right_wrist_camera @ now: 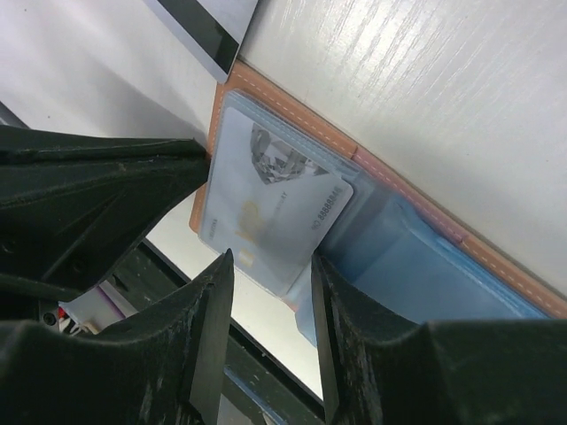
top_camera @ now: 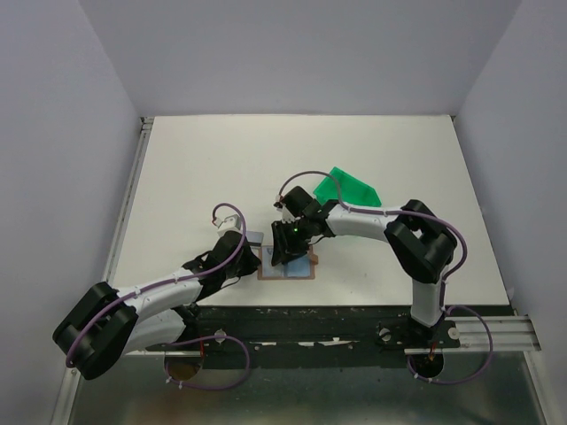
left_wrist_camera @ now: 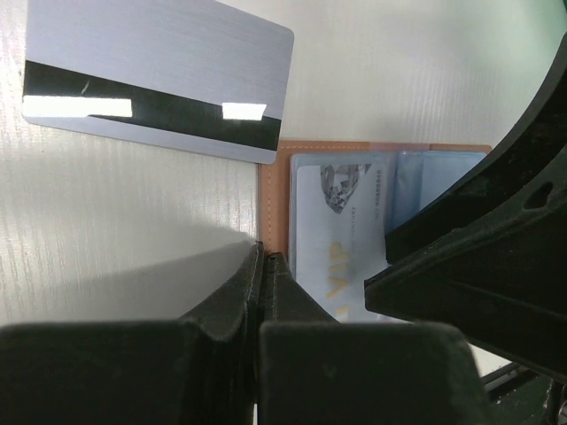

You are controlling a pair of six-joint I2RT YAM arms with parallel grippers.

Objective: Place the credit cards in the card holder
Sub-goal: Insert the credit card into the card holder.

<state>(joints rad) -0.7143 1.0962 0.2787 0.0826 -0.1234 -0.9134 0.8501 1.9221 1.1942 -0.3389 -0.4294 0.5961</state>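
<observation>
White table, faint wood-like grain up close. Both arms bent inward, meeting at the near middle.

Holder: tan leather, pale stitching along the border, lying open and flat near the table's near edge. Inside it are clear, bluish plastic sleeves, glossy and overlapping.

VIP card: pale grey-blue, rounded corners, a faceted diamond print at one end, gold lettering and a row of small digits. It lies in the holder's left half, under or in the clear plastic; which of the two I cannot tell.

Silver card: brushed-metal finish, black stripe with two white patches facing up. It lies flat on the table, one corner touching the holder's far left corner.

Left gripper: matte black fingers clenched flush, no gap, tips down at the holder's left leather edge. Nothing visible between them.

Right gripper: jaws parted about halfway, nothing clamped. The fingers straddle the near edge of the VIP card from above; contact unclear.

Green bin: translucent plastic, angular, on the table beyond the right arm, well apart from the holder.
</observation>
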